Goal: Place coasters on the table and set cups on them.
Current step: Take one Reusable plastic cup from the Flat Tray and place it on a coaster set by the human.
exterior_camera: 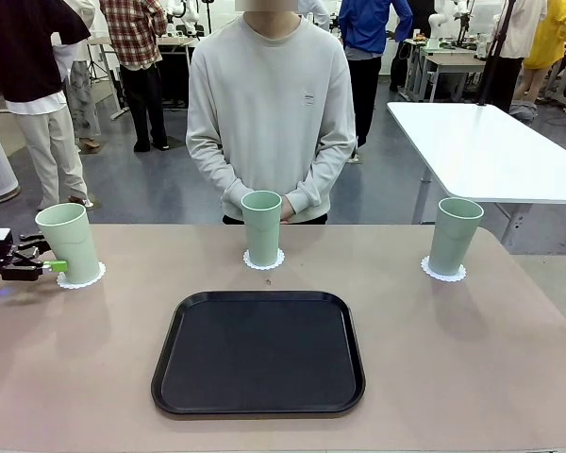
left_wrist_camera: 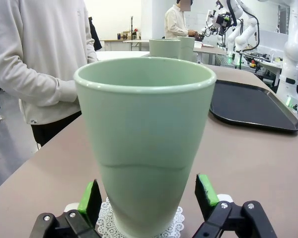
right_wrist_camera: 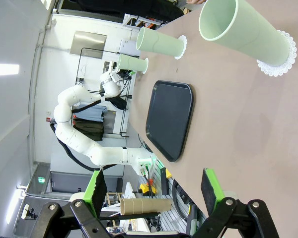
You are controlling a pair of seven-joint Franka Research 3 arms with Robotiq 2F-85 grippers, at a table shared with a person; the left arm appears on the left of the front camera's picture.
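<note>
- Where the table (exterior_camera: 509,359) meets its left edge in the front view, the left gripper (exterior_camera: 40,267) sits low, jaws apart, its green pads on either side of the left cup (exterior_camera: 68,243) near the base; contact cannot be confirmed.
- In the left wrist view the pads (left_wrist_camera: 91,196) stand just clear of that cup's wall on both sides, so the tool reads as released, not clamped.
- Left cup stands upright on its coaster (exterior_camera: 87,279), close to the table's left edge and far side.
- Middle cup (exterior_camera: 261,227) stands upright on a second coaster (exterior_camera: 264,263), near the far edge, directly in front of the person (exterior_camera: 271,113), whose hands are folded just behind it.
- Right cup (exterior_camera: 454,236) stands upright on a third coaster (exterior_camera: 443,273), near the far right corner.
- Right gripper (right_wrist_camera: 151,191) is spread wide and holds nothing; bare tabletop lies ahead of it, with the right cup well beyond.
- Black tray (exterior_camera: 258,352) lies flat at the table's centre toward the robot's side, apart from all three cups, with nothing in it.
- Open surface remains on both sides of the tray and between the cups.
- Interiors visible from the front and wrist views show no contents.
</note>
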